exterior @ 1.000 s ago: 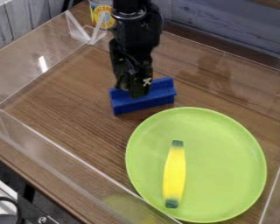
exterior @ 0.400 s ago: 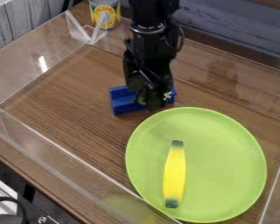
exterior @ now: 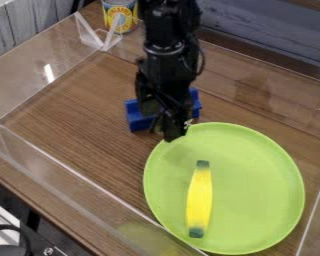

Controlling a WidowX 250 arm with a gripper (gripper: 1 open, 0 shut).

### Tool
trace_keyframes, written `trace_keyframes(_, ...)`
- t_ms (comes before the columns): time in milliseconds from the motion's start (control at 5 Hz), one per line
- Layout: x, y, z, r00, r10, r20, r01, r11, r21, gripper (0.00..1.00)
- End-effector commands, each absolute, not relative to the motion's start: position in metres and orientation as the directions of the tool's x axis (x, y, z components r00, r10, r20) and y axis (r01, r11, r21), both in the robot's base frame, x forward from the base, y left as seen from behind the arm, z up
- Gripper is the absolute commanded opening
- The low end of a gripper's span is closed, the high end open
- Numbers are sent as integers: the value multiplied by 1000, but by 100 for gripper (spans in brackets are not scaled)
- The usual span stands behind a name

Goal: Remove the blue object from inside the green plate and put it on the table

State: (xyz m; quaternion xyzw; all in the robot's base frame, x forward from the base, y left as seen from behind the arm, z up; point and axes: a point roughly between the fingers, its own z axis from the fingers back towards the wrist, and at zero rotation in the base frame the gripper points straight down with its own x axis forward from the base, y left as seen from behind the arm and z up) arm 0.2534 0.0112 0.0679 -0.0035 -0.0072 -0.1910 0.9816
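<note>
gripper [exterior: 168, 118] spread wide, empty, pointing down over block [exterior: 140, 113] on table [exterior: 69, 120], just beside plate [exterior: 250, 160]; banana [exterior: 199, 197] lies in plate.

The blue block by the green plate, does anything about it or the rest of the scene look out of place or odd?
Nothing looks spilled or damaged. The blue block lies on the wooden table, just outside the green plate's rim, largely hidden behind the open gripper. The yellow banana-shaped piece lies in the plate.
</note>
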Motion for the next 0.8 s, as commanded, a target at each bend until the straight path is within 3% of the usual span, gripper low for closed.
trace_keyframes(0, 253, 27, 70, 955, -289, 71, 288, 957, 20, 0)
trace_keyframes(400, 263, 47, 63, 939, -338, 68, 338, 941, 15, 0)
trace_keyframes(600, 261, 39, 62, 944, -323, 64, 323, 946, 15, 0)
